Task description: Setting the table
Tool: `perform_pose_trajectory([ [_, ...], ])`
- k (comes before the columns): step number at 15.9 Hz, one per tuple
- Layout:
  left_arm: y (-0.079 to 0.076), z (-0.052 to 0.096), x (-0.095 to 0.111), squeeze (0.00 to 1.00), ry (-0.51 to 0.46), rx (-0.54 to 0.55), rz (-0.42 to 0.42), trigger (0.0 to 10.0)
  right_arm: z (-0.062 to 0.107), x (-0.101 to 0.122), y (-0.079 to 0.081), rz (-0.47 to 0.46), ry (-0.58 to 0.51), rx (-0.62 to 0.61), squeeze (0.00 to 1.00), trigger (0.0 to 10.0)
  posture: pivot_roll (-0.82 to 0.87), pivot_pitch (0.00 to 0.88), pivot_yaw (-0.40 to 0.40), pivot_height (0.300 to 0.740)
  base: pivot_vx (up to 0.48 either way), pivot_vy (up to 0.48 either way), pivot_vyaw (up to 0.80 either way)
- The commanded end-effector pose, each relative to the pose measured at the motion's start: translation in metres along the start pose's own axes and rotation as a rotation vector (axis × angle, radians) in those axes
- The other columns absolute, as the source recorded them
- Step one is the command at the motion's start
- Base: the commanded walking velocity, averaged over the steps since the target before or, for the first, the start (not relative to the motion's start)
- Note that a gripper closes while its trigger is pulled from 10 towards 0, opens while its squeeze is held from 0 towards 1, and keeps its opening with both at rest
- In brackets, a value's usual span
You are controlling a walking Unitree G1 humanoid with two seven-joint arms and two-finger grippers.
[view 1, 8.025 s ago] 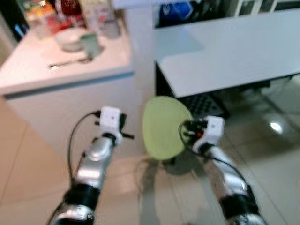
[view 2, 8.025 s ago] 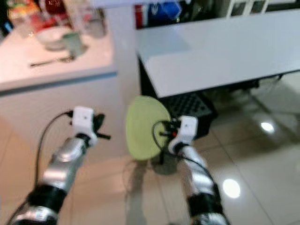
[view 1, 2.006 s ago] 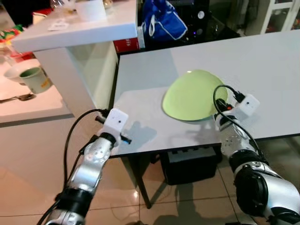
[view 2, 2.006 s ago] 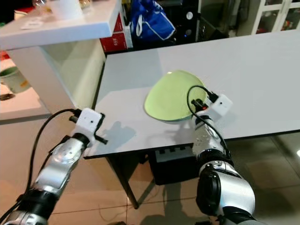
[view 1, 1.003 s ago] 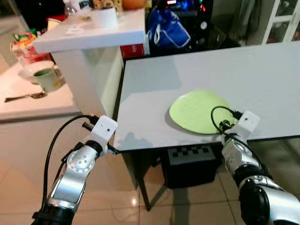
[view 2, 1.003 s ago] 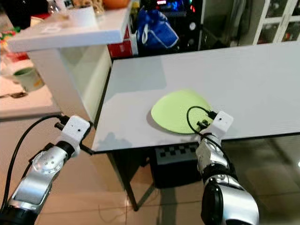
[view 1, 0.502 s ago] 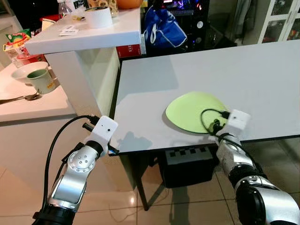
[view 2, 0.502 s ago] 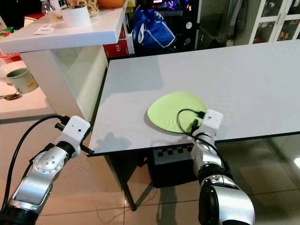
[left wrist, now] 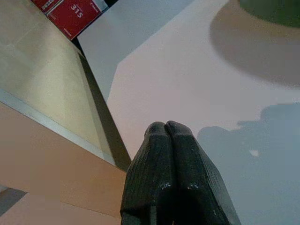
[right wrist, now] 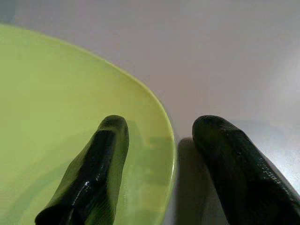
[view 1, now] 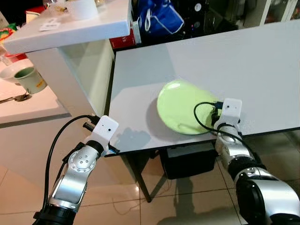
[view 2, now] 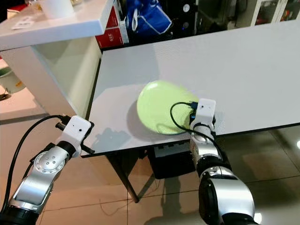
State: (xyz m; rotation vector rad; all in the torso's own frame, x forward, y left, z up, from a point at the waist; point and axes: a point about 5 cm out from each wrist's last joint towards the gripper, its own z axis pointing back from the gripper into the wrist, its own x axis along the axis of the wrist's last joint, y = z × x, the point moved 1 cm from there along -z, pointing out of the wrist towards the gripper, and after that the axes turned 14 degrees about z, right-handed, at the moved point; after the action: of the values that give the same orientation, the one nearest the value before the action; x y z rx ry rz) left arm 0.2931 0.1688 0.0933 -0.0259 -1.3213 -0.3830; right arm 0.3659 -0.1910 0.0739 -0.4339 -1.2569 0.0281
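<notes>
Your round lime-green plate [view 1: 182,106] is tipped, its left side still up off the pale grey counter [view 1: 262,65], near its front edge and well in from the left corner. That looks like the first piece of the setting going down. The right tool [right wrist: 161,159] has its fingers spread across the plate's rim, one finger [right wrist: 91,173] over the plate's face and the other finger [right wrist: 243,164] outside it above the counter; from the wrist view you cannot be sure the inner finger is clear of the glaze, so treat the plate as released but not yet free of the tool.

What is left, judging by the bare counter around the plate, is most of the job: a green mug [view 1: 33,79], a white bowl [view 1: 9,72] and a piece of metal cutlery [view 1: 14,98] sit on the lower white counter [view 1: 33,110] far to your left, none yet brought over.

The left tool [left wrist: 169,133] is clenched on nothing and hovers by the grey counter's front left corner [view 1: 112,151].

For room: the plate's near rim sits close to the front edge, so draw the right tool straight back rather than sideways, or you could drag it off. The raised white ledge [view 1: 70,33] overhangs the gap between the two counters on your left; the far and right stretches of the grey counter are open.
</notes>
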Motion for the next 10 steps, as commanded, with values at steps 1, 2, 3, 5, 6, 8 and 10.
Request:
perform_pose_trajectory([
  [1,0.004,0.002,0.002,0.0,-0.009,0.023,-0.017,10.0,0.011,-0.034,0.013,0.036,0.145,0.048,0.0,10.0,0.19,0.0,0.193,0.74,0.0,0.0,0.0],
  [2,0.004,0.002,0.002,0.0,-0.011,0.025,-0.017,10.0,0.01,-0.031,0.014,0.033,0.133,0.053,0.0,10.0,0.19,0.0,0.191,0.74,0.0,0.0,0.0],
  [3,0.004,0.001,0.002,0.0,-0.014,0.027,-0.017,10.0,0.009,-0.027,0.016,0.042,0.114,0.059,0.0,10.0,0.18,0.0,0.19,0.74,0.0,0.0,0.0],
  [5,0.003,0.0,0.003,0.0,-0.017,0.026,-0.019,10.0,0.006,-0.015,0.014,0.058,0.063,0.045,0.0,10.0,0.17,0.0,0.188,0.74,0.0,0.0,0.0],
  [6,0.002,-0.001,0.003,0.0,-0.02,0.026,-0.019,10.0,0.004,-0.007,0.012,0.064,0.032,0.035,0.0,10.0,0.17,0.0,0.188,0.74,0.0,0.0,0.0],
  [8,0.002,-0.003,0.003,0.0,-0.023,0.028,-0.021,10.0,-0.001,0.011,0.008,0.056,-0.033,0.006,0.0,10.0,0.16,0.0,0.184,0.74,0.0,0.0,0.0],
  [10,0.0,-0.004,0.004,0.0,-0.035,0.033,-0.028,10.0,-0.005,0.03,0.003,0.061,-0.103,-0.038,0.0,10.0,0.15,0.0,0.179,0.74,0.0,0.0,0.0],
])
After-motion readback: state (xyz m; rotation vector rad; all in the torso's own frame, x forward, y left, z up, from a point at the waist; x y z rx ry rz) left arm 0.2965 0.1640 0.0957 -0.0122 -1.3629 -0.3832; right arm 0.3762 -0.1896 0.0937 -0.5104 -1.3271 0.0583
